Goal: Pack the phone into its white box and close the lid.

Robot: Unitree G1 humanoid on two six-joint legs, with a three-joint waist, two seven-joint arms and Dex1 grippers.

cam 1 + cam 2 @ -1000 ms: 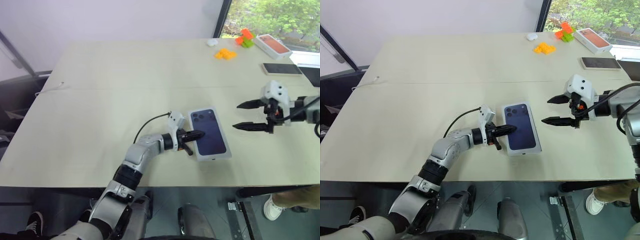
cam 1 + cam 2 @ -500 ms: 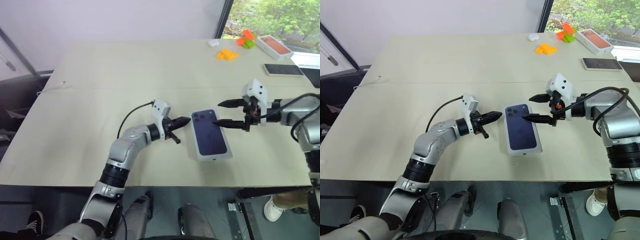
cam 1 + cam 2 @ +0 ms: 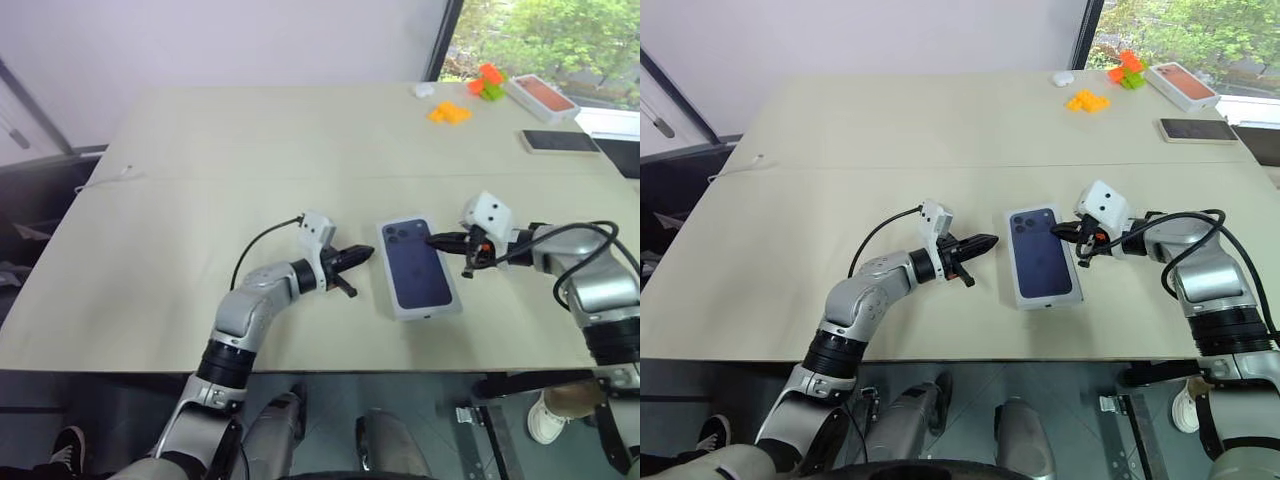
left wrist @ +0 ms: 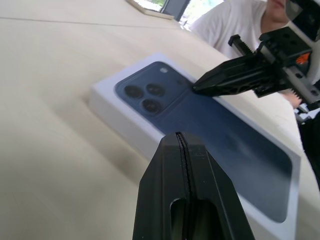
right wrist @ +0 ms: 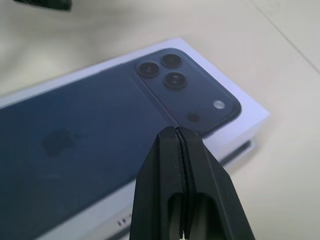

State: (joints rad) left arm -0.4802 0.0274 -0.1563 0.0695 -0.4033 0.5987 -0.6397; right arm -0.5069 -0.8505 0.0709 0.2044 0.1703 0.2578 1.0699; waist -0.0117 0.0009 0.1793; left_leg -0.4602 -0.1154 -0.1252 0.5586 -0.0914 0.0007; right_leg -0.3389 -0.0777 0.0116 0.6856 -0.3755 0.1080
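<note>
We see the white box [image 3: 423, 303] lying flat near the table's [image 3: 200, 150] front edge, right of its middle, with the navy phone [image 3: 416, 264] showing on its top face (camera lenses toward the far edge). The left gripper [image 3: 366, 252] hangs clenched and empty just left of the box; the right gripper [image 3: 432, 241] is pressed shut at its right edge, grasping nothing.

- A broad, pale beige table [image 3: 250, 140] with a faint seam running across its top takes up most of the room.
- Behind it stands a plain light-grey wall [image 3: 220, 40].
- At the far right, a dark-framed window [image 3: 545, 30] shows green foliage, letting in soft daylight.
</note>
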